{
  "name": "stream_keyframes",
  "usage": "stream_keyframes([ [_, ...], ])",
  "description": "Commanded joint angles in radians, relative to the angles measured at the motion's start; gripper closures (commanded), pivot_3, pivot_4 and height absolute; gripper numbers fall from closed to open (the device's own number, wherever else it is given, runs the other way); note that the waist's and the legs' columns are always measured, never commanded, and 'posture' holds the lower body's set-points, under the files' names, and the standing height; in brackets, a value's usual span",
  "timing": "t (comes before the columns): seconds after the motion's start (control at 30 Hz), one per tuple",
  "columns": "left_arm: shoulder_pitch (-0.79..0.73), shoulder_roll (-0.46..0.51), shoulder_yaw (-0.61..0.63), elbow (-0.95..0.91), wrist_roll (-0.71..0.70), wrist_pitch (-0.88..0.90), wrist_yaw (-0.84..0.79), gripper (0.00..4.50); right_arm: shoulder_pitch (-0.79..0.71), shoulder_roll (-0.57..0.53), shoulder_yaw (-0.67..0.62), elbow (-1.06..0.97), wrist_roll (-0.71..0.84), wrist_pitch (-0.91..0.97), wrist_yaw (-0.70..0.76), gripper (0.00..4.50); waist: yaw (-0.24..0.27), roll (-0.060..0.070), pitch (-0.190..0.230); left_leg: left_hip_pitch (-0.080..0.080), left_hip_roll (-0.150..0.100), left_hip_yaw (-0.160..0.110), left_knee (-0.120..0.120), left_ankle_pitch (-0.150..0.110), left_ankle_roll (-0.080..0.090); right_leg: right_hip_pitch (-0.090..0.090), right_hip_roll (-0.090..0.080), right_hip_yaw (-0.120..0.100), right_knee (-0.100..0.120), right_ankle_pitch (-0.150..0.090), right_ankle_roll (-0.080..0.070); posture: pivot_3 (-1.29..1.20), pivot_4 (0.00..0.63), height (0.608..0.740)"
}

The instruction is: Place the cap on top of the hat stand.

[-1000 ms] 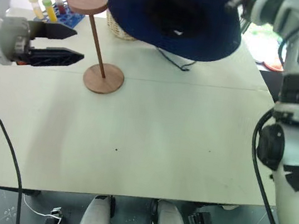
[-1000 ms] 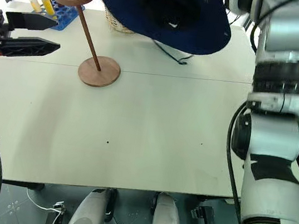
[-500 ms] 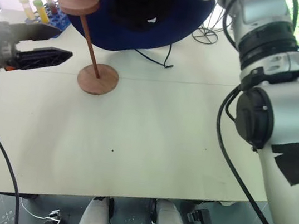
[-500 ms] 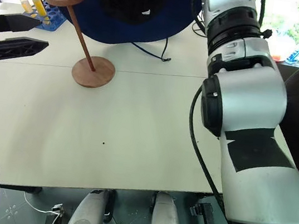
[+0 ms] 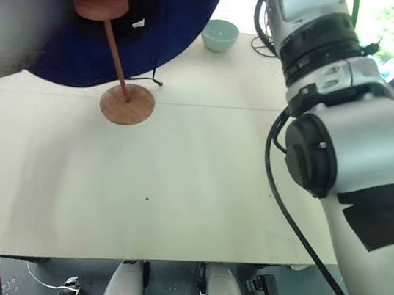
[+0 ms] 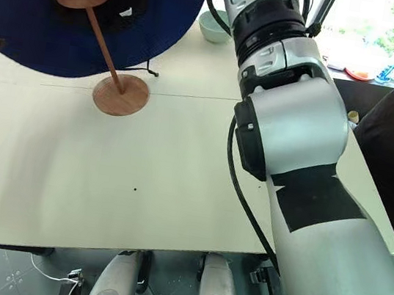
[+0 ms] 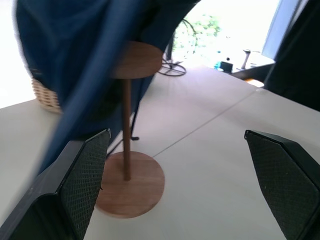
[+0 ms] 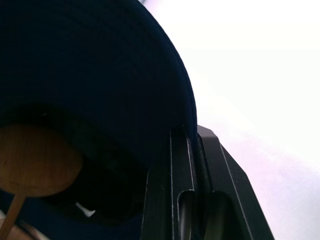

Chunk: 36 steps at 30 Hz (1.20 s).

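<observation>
Right hand (image 8: 192, 165) gripping cap (image 5: 57, 38), behind hat stand (image 5: 114, 53)

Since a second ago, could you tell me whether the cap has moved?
Yes. The cap has swung toward the robot's left, from beside the hat stand to behind its disc top.

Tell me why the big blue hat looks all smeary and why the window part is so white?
In the left wrist view the cap is streaked with motion blur beside the sharper hat stand, and the window behind is washed out. In the right wrist view the background glares to blank white. In the left eye view, a pale blurred smear crosses the left edge.
</observation>
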Motion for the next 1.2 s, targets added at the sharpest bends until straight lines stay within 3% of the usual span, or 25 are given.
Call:
stream_keyframes([
  [0.03,0.022,0.046,0.121,-0.001,-0.015,0.028,0.013,0.00,0.000,0.008,0.000,-0.092,-0.003,-0.077,-0.055,4.47,-0.001,0.000,0.000,0.000,0.000,0.000,0.000,0.000,0.000,0.000,0.000,0.000,0.000,0.000,0.000,0.00,0.150,0.735],
  [0.2,0.064,0.066,0.245,-0.013,-0.036,0.100,0.030,0.00,0.095,0.006,0.008,-0.227,-0.007,-0.143,-0.113,4.47,-0.001,-0.001,-0.001,0.000,0.000,0.000,0.000,0.000,0.000,0.000,0.000,0.000,0.001,0.000,0.000,0.00,0.150,0.735],
  [0.37,0.116,0.117,0.407,-0.014,-0.048,0.221,0.013,0.00,0.290,0.021,0.039,-0.479,-0.018,-0.144,-0.149,4.47,-0.001,-0.002,-0.001,0.001,0.000,0.000,0.000,0.000,-0.001,0.000,0.000,0.000,0.001,0.000,0.000,0.00,0.150,0.735],
  [0.53,0.166,0.150,0.485,0.010,-0.018,0.243,0.001,0.00,0.443,0.017,0.051,-0.691,-0.017,-0.125,-0.173,4.47,0.000,-0.001,-0.001,0.001,0.000,0.000,0.000,0.001,-0.001,0.000,0.000,0.000,0.002,0.000,0.000,0.00,0.150,0.735],
  [0.8,0.185,0.152,0.437,0.017,0.000,0.199,-0.010,0.00,0.808,0.035,0.081,-0.984,-0.078,-0.311,-0.305,4.47,0.001,-0.003,-0.002,0.003,0.000,-0.001,0.001,0.002,-0.004,0.002,0.000,0.000,0.001,0.000,0.000,0.00,0.150,0.735],
  [0.93,0.167,0.173,0.393,0.048,0.003,0.170,-0.016,0.00,0.939,0.045,0.153,-0.978,-0.155,-0.349,-0.333,4.47,-0.001,-0.003,-0.002,0.003,0.000,-0.001,0.001,0.003,-0.005,0.002,0.000,0.000,0.002,0.000,0.000,0.00,0.150,0.735],
  [1.2,0.110,0.197,0.302,0.102,0.007,0.120,-0.027,0.00,1.019,0.030,0.260,-0.886,-0.287,-0.400,-0.380,4.47,-0.001,-0.003,-0.002,0.003,0.000,-0.001,0.001,0.003,-0.005,0.002,0.000,0.001,0.002,0.000,-0.001,0.00,0.150,0.735],
])
